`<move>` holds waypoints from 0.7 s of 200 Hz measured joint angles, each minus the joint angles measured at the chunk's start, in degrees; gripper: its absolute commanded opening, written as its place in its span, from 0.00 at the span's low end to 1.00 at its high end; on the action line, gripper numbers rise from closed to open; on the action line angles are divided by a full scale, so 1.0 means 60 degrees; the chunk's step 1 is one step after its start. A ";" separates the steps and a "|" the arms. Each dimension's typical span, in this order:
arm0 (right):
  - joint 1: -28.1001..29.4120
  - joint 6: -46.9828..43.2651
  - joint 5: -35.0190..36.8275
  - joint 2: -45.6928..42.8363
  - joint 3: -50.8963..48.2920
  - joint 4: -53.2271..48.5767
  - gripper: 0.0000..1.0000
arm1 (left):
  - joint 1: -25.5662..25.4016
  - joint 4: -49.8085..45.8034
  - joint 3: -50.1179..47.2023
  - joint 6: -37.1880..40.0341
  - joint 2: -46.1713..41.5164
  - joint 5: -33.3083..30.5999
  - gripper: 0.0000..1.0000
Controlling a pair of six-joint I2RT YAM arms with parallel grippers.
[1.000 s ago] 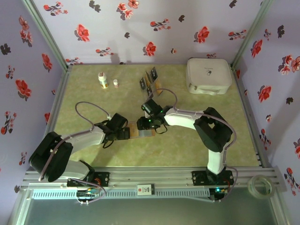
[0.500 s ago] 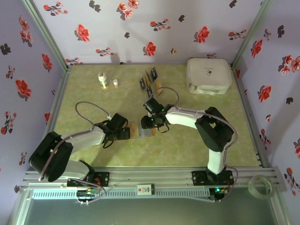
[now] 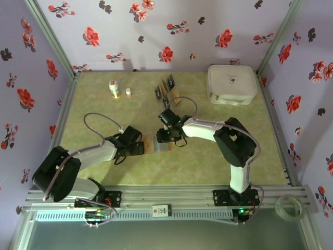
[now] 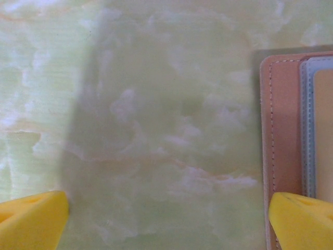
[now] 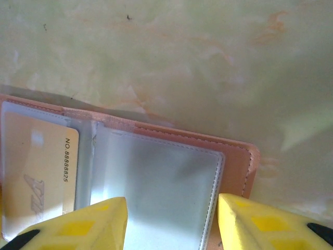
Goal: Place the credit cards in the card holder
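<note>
The card holder [image 3: 151, 145] lies open and flat mid-table, reddish-brown with clear grey-blue pockets [image 5: 156, 177]. A gold card [image 5: 39, 177] sits in its left pocket. More credit cards [image 3: 167, 88], dark ones, stand in a slotted rack at the back. My right gripper [image 3: 165, 139] hovers low over the holder's right half, its yellow fingers [image 5: 78, 226] open with the empty clear pocket showing between them. At the holder's left edge [image 4: 283, 130] my left gripper [image 3: 141, 149] stands wide open over bare table, one fingertip [image 4: 302, 221] over the brown border.
A large white rounded case [image 3: 231, 84] sits at the back right. Two small bottles [image 3: 114, 88] stand at the back left. Flowered walls close in three sides. A tape roll [image 3: 289, 205] lies outside the frame at the near right.
The right arm has shifted slightly over the card holder. The left arm and the holder stay where they were.
</note>
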 measured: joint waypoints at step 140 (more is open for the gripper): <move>0.0444 0.1475 -0.1843 -0.0004 0.0036 0.1606 0.48 | 0.0004 -0.0109 -0.0058 -0.0044 -0.0346 -0.0062 1.00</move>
